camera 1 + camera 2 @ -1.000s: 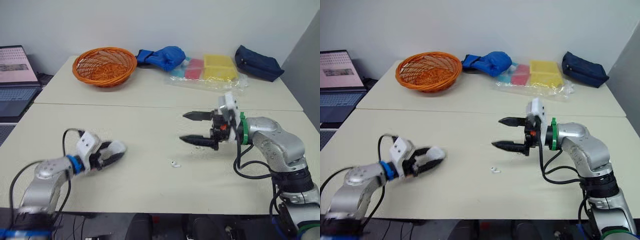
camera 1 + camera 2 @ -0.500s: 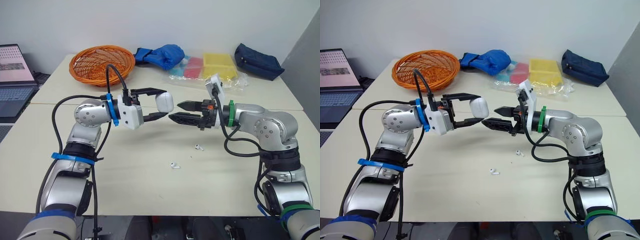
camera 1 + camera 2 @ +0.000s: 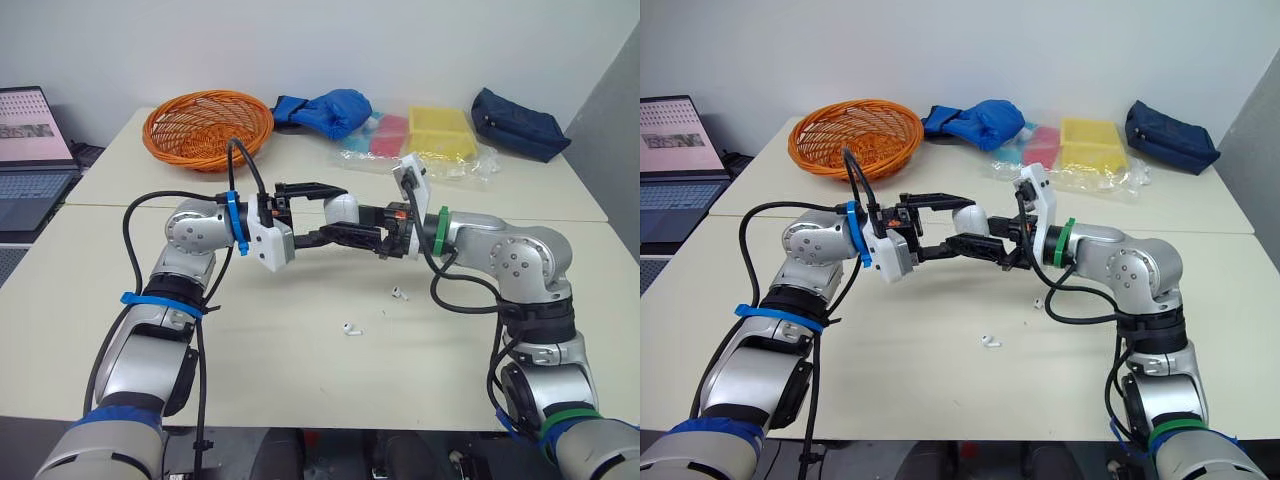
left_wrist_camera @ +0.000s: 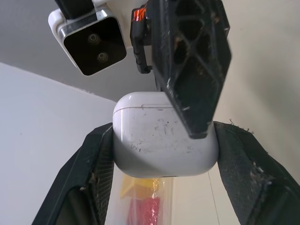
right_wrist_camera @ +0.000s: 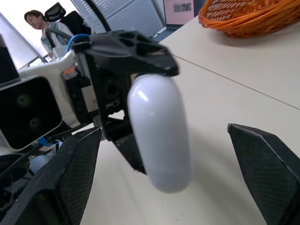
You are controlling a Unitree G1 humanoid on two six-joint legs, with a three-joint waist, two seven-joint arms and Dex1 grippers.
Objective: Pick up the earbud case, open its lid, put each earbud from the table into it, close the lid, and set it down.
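Over the beige table [image 3: 250, 330], my left gripper [image 4: 164, 137] clamps the earbud case [image 3: 344, 207]; my right gripper [image 5: 164, 133] gapes around it, earbuds [image 3: 398, 294] at five o'clock.

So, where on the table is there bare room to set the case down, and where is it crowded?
Bare: the near table between the nearer earbud and its front edge, and the strip in front of the basket. Crowded: the far edge, from basket to the plastic bag and dark pouch.

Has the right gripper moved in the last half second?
Yes, the right gripper slid to the robot's left relative to the table earbud, reaching the earbud case.
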